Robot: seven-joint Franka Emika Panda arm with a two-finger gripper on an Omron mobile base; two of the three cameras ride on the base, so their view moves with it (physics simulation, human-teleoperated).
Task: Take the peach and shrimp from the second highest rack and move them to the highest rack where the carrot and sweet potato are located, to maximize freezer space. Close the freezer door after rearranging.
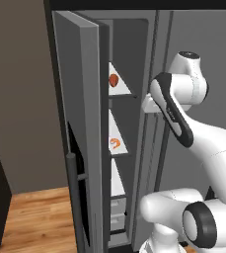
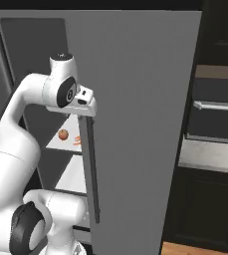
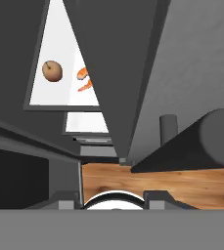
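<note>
Freezer door stands part open, its edge toward the arm. All places below are taken from that door.

Peach sits on a white rack inside the cabinet, just past the door's inner face. Shrimp lies beside it on the same rack, nearer the door. In the right base view the peach shows in the gap beside the door's edge, with the shrimp half hidden by the edge. In the left base view two racks each carry one small orange-brown thing, too small to name; which rack is which I cannot settle from here. Carrot and sweet potato not made out.

End effector sits at the door's outer edge, well below the top, by the upper end of the long dark handle. Handle's long axis runs straight down the door edge. The hand view looks down along the door; the handle lies close by on one side, the peach and shrimp on the other, with the door slab between them and the hand.

Judgement: the coming move turns on that slab; the food lies behind it from the end effector, so the door wants swinging wider first.

Fingertips are barely visible at the bottom of the hand view. Whether the end effector is released or clenched on the door, I cannot tell.
</note>
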